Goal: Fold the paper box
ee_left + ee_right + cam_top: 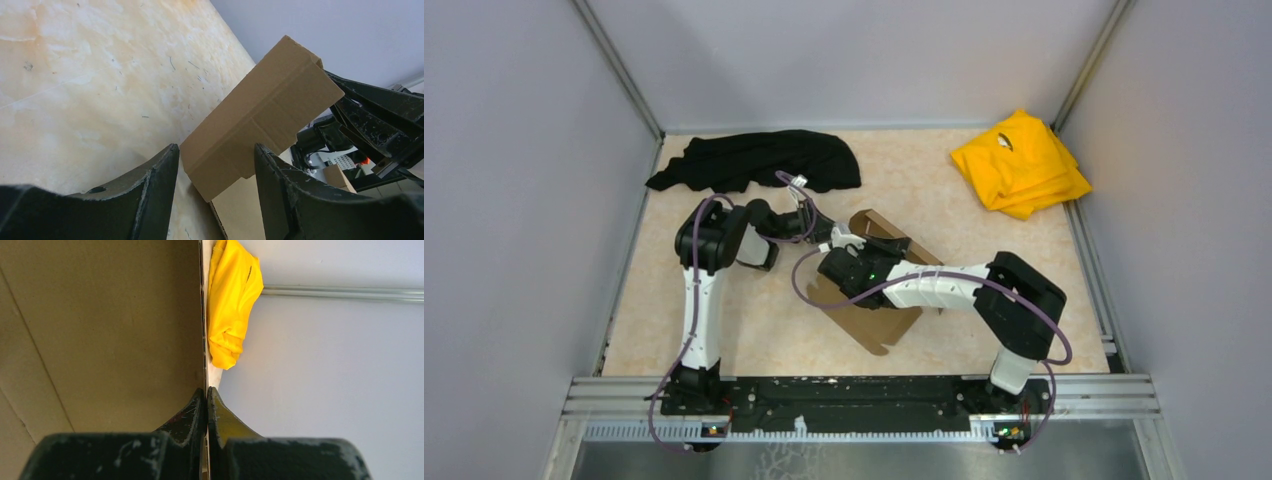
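Middle of the table (754,330): the plain brown die-cut cardboard box (879,322) looks light, stiff, easily creased, so the left gripper (216,152) gapes wide around 1 raised flap (270,110), best pinched near its fold, while the right gripper (206,392) pinches a panel's edge.

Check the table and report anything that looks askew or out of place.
The box lies skewed to the table edges, one flap standing up. A black cloth is crumpled at the far left; a yellow cloth sits at the far right. Neither belongs to box folding.
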Controlling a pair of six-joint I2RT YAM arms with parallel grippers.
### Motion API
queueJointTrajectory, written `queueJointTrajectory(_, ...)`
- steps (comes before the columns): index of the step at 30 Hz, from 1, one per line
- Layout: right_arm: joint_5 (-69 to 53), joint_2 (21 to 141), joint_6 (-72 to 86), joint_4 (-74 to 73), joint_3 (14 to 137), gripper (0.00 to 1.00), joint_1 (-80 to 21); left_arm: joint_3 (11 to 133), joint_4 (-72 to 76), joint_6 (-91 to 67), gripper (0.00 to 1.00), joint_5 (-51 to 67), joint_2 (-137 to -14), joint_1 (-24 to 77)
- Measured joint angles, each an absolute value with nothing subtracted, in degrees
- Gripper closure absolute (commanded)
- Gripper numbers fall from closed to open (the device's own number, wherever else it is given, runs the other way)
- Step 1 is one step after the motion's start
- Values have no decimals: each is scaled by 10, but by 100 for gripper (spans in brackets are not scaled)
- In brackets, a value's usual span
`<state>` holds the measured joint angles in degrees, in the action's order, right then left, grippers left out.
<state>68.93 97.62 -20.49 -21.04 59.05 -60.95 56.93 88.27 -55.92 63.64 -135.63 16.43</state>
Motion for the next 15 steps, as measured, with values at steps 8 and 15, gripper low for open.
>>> queueJointTrajectory(8, 666, 976, -193, -214, 590, 100, -595, 582, 874, -524, 37, 640, -1339, 173)
queueJointTrajectory(15, 644, 976, -187, -216, 590, 100, -593, 590, 861, -500, 37, 641, -1331, 176)
